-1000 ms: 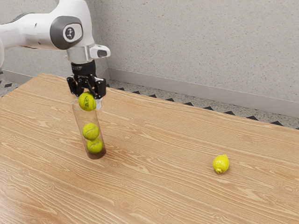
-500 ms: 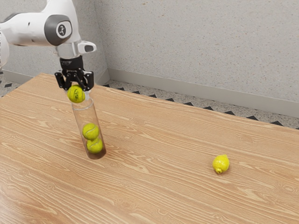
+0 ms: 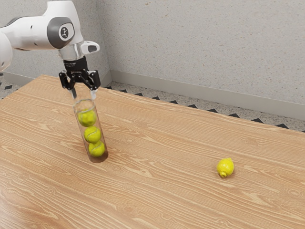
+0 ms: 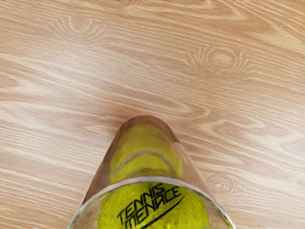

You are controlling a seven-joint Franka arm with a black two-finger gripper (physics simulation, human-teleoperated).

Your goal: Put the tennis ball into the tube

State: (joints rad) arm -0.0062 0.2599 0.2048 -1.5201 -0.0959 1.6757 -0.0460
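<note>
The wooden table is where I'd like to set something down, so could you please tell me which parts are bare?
Bare wood on the table lies between the tube and the lemon, and below both toward the exterior view's lower edge. The crowded spot is the tube: three tennis balls are stacked inside, with the open fingers above its mouth.

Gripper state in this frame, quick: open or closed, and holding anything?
Gripper: open and empty, jaws spread above the clear tube, with the top tennis ball inside it.
</note>
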